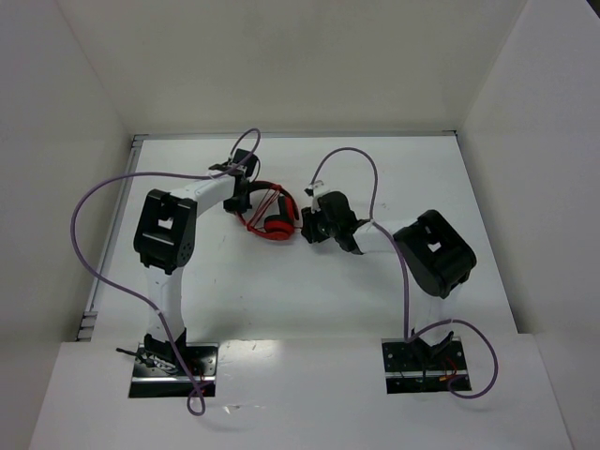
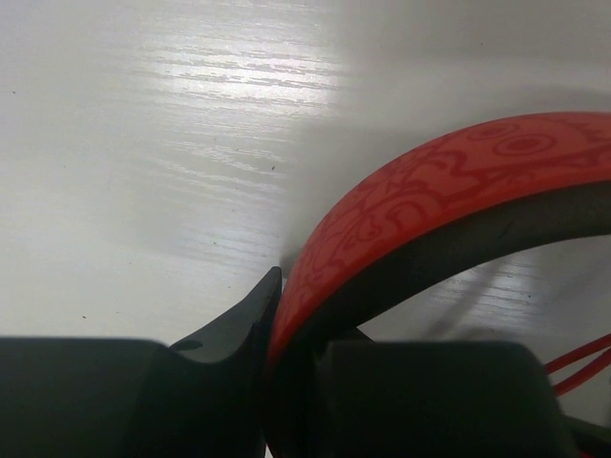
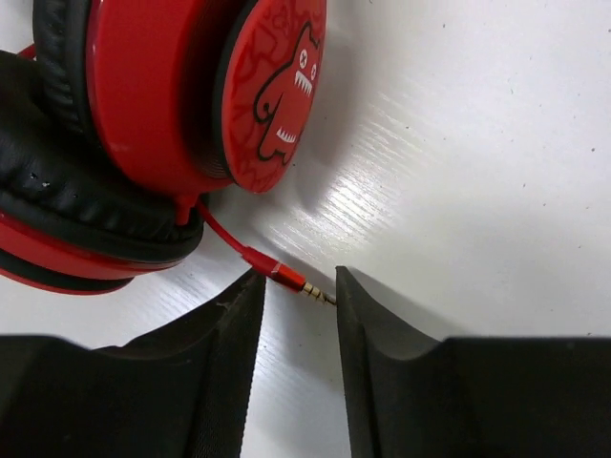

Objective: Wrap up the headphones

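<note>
- Headphones [image 1: 270, 217] lie on the white worktop [image 1: 281, 300], mid-field between the two arms.
- Left gripper [image 2: 284, 377]: clamped on the headband [image 2: 430, 181]. The red patterned band with its black lining runs down between the fingers, no gap visible on either side.
- Right gripper [image 3: 298, 277]: down at the worktop, jaws parted only narrowly. Holds nothing.
- Cord plug [image 3: 304, 284] sits in that gap between the fingertips, metal tip pointing at the right-hand finger, lying flat on the worktop. Can't tell whether the red sleeve touches the left-hand finger.
- Thin red cord [image 3: 224, 239] runs from the plug back under the ear cup [image 3: 272, 86], the one with the monster print, just beyond the fingertips.
</note>
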Motion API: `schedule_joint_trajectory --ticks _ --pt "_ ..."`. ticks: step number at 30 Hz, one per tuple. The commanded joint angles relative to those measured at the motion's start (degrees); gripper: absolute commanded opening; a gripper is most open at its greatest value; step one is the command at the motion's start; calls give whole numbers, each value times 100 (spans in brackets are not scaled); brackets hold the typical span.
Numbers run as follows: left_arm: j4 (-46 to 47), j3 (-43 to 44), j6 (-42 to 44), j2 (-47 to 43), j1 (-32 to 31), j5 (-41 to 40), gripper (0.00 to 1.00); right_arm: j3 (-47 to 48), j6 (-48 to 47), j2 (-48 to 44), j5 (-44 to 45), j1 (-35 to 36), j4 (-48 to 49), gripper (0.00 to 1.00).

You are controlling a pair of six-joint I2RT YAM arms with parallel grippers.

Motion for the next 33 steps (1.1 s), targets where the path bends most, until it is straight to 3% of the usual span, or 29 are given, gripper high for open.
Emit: schedule_joint_trajectory --ticks 1,3,6,8,11,12,14,19,25,33 --pt "445 -222 328 -58 152 -677 14 360 -119 34 71 -38 -467 43" --pt "498 -222 328 -111 152 -677 20 176 -119 -116 -69 -38 -467 48" --pt "499 -170 381 -163 152 -607 32 53 65 -502 -122 -38 -520 64" --pt "560 -170 381 -233 152 -493 36 157 117 -756 -123 -38 -958 74" --pt "560 -38 381 -356 152 -369 42 272 48 -1169 -255 -38 -1556 82" --pt "560 23 381 -409 152 -369 49 272 108 -1319 -185 -38 -1670 85" --pt "560 24 381 -471 152 -317 54 141 231 -1618 166 -38 -1916 100" --pt "560 24 442 -804 152 -20 79 -307 830 -2690 1019 -38 -2322 100" --pt "814 -266 477 -1366 152 683 100 -993 962 -3753 1863 -38 -2252 100" --pt "446 -248 742 -2024 152 825 100 -669 1164 -3887 1892 -275 -3095 100"
